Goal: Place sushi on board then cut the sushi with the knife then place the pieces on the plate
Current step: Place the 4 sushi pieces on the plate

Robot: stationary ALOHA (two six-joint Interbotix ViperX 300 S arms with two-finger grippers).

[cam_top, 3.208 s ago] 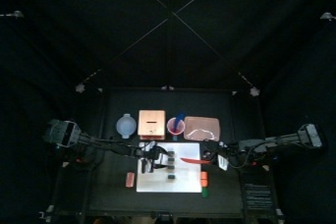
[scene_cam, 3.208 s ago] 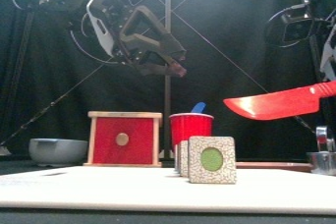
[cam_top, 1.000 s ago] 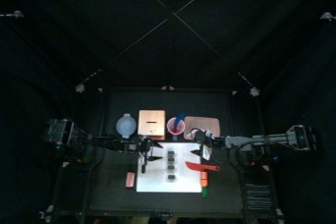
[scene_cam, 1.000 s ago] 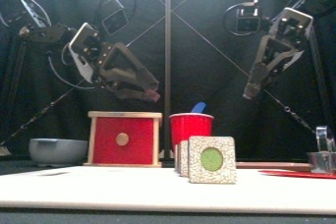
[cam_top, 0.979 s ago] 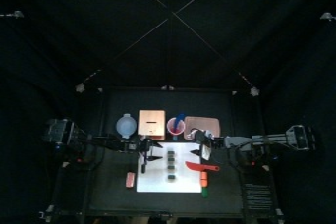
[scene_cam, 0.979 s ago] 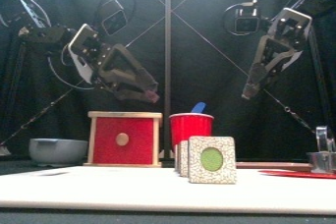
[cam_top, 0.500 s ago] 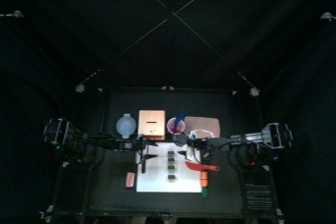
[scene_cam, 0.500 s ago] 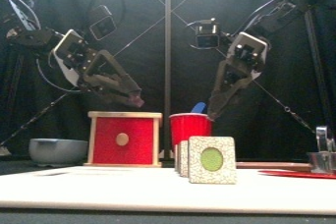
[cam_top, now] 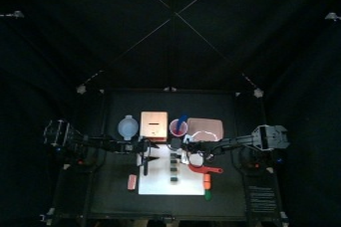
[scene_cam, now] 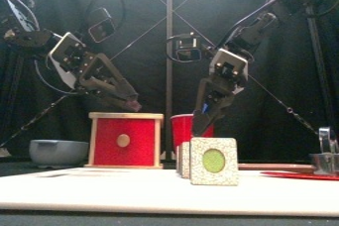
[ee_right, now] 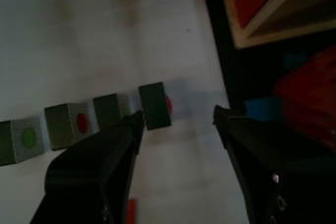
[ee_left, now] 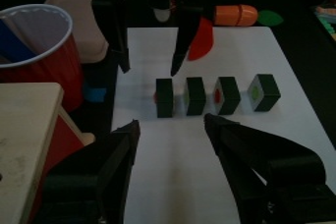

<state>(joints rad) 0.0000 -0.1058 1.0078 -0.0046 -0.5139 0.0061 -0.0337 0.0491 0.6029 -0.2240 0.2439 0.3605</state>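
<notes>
**Open tools hover by cut sushi on the board**

The sushi [scene_cam: 209,161], four dark green blocks standing in a row with small gaps between them, sits near the middle of the white board [scene_cam: 119,192]. The right tool [scene_cam: 201,129], jaws spread, hovers just above the row's back end without touching it. The left tool [scene_cam: 134,105], jaws likewise wide apart, hangs higher, off to the left of the row. The frontmost block shows a pale speckled face with a green oval at its centre. A red knife [cam_top: 202,169] lies flat on the board just right of the row. Behind the board, a red cup [scene_cam: 183,129] holds a blue knife [ee_left: 11,39]. A wooden box [scene_cam: 125,141] stands to the cup's left and a pink tray [cam_top: 204,127] lies to its right. A blue-grey bowl [scene_cam: 58,151] sits at the worktop's far left.
</notes>
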